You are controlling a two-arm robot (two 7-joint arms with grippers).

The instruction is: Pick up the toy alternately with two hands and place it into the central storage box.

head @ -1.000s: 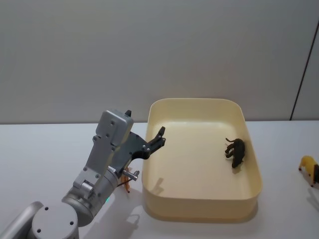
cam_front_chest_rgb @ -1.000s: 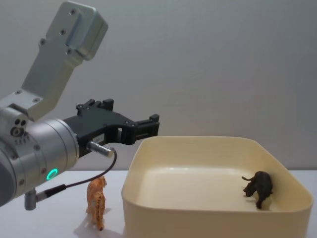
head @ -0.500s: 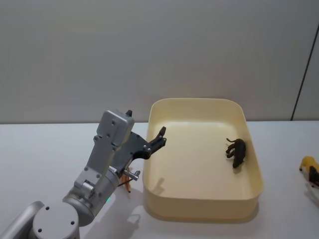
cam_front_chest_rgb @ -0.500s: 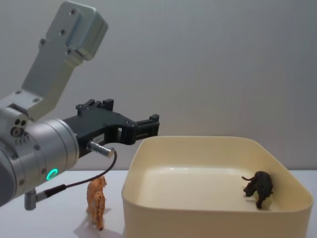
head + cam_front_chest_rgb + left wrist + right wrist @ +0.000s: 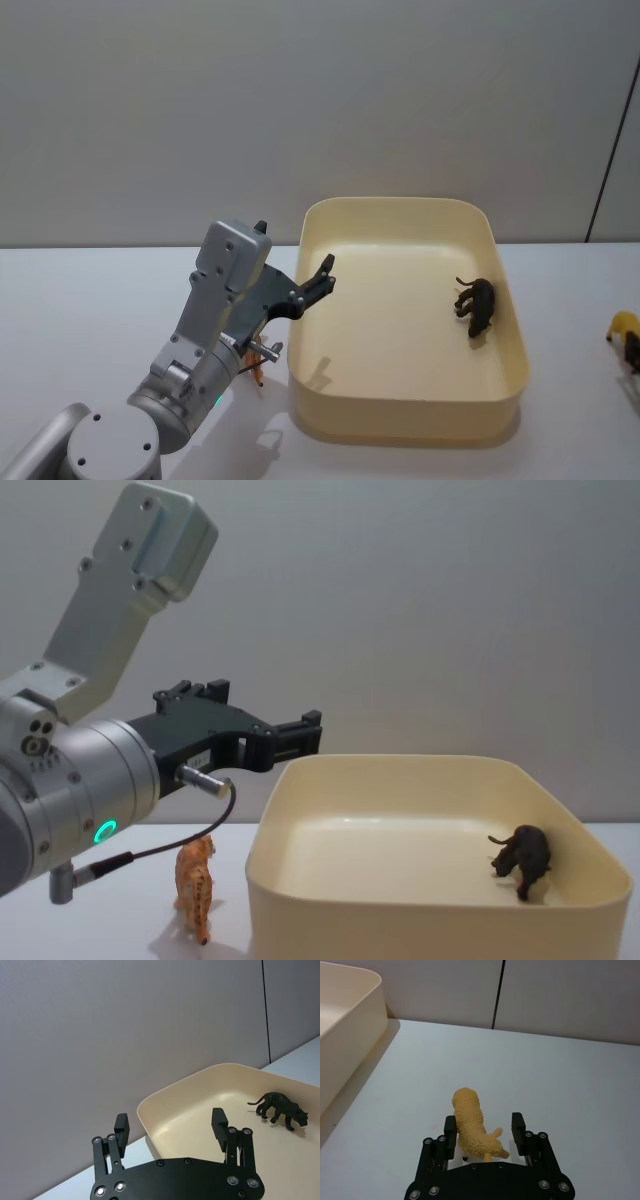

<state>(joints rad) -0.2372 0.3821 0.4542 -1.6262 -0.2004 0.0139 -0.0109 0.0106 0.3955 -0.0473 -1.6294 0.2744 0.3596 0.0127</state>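
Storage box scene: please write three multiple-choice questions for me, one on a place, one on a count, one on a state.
1. Where is the orange tiger toy relative to the cream storage box?
A. inside it
B. on the table, to its left
C. behind it

2. How many toys are in the box?
A. none
B. one
C. three

3. The left gripper is:
A. open and empty
B. shut on a toy
C. shut and empty

Answers: B, it stands on the table beside the box's left wall; B, the black panther toy is alone inside; A, its fingers are apart with nothing between.
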